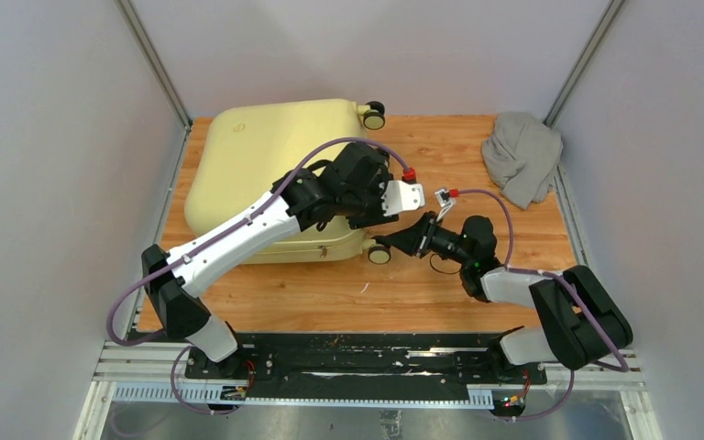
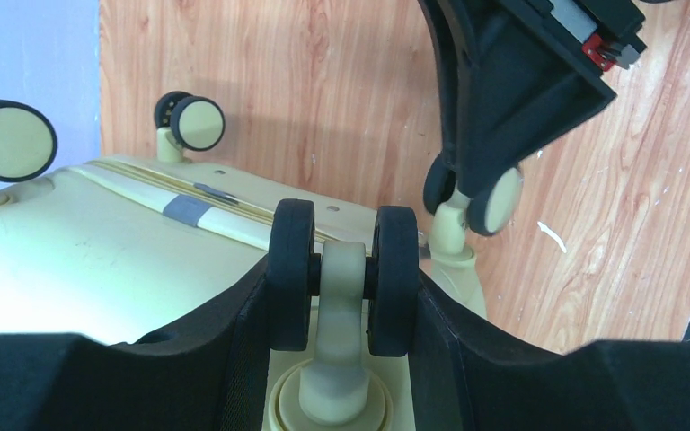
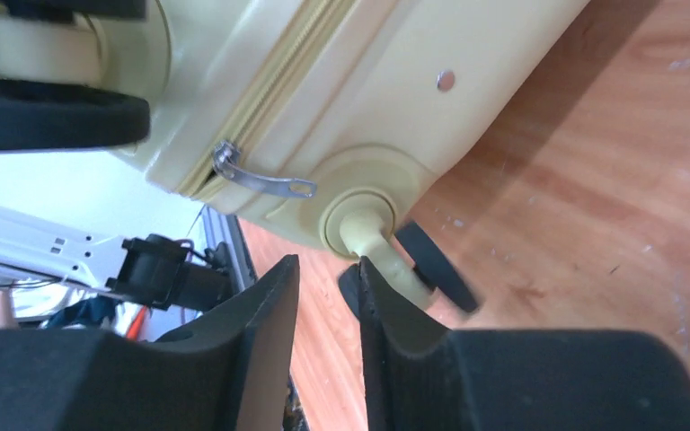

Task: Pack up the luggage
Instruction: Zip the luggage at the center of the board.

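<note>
Gripping a swivelling caster is the weak point here: the left gripper [image 2: 343, 274] is clamped on a twin caster wheel [image 2: 292, 269] of the luggage [image 1: 257, 156], and because that wheel can probably turn on its stem, the shell may twist or slide instead of staying braced. A second risk is the thin metal zipper pull [image 3: 265, 182], which lies flat against the shell; the right gripper [image 3: 323, 269] sits below it with its jaws apart around nothing, and one finger is close against the stem of the lower caster [image 3: 431, 269], so a reach upward could snag there or slip off the pull. The two wrists are also very near each other (a bump looks possible).

The pale yellow suitcase lies flat and closed on the far left of the wooden table [image 1: 458, 275]. A grey garment [image 1: 521, 156] sits crumpled at the far right corner, well apart, not yet packed. The left arm stretches diagonally over the case to its wheel end. The right arm bends inward and low, wrist pointing at the same end.
</note>
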Controlling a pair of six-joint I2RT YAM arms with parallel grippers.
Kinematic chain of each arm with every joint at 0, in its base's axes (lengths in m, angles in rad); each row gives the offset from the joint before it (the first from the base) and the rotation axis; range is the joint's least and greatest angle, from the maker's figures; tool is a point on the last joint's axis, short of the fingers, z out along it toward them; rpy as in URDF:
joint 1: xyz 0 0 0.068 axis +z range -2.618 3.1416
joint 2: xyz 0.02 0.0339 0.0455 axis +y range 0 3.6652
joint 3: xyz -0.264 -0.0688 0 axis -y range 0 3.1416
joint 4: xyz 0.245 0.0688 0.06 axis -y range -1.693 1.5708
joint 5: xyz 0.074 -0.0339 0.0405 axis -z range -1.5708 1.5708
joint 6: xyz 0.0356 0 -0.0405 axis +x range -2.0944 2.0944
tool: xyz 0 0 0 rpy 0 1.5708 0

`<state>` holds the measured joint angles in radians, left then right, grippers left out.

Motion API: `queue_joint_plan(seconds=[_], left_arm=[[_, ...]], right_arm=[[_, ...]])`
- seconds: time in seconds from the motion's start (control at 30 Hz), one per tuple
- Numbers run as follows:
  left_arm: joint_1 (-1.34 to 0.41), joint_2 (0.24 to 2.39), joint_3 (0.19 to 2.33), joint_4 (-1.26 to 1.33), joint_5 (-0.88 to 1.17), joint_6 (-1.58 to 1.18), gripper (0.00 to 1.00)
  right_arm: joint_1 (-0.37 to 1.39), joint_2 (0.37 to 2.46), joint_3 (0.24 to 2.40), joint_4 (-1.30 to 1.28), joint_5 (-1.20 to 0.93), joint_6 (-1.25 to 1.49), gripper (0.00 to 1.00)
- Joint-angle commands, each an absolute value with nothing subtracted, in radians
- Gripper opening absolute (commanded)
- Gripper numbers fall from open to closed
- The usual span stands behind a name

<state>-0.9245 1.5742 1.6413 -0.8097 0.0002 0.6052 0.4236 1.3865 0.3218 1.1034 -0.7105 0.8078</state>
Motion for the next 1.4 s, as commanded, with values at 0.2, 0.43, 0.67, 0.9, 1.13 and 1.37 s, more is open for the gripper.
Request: queue_joint_plan(seconds=[0.2, 0.43, 0.67, 0.9, 1.13, 1.37], left_arm=[[-0.931, 1.444, 1.705, -0.571, 0.028, 0.557, 0.0], [-0.934, 1.45, 1.712, -0.574, 0.024, 0.557, 0.0], [-0.934, 1.449, 1.7, -0.572, 0.023, 0.559, 0.0], [-0.936, 1.45, 1.701, -0.573, 0.026, 0.553, 0.0], [-0.937, 1.451, 1.701, -0.571, 0.027, 0.552, 0.0], [-0.937, 1.461, 1.709, -0.572, 0.025, 0.552, 0.0]], right_arm=[[0.414, 1.417, 0.452, 1.087, -0.715, 0.847, 0.47], [0.497, 1.536, 0.501, 1.255, -0.671, 0.94, 0.48], [0.509, 1.58, 0.461, 1.417, -0.638, 1.038, 0.48], [0.504, 1.579, 0.457, 1.418, -0.603, 1.075, 0.47], [0.506, 1.551, 0.474, 1.367, -0.572, 1.081, 0.4], [0.524, 1.582, 0.459, 1.454, -0.568, 1.129, 0.37]])
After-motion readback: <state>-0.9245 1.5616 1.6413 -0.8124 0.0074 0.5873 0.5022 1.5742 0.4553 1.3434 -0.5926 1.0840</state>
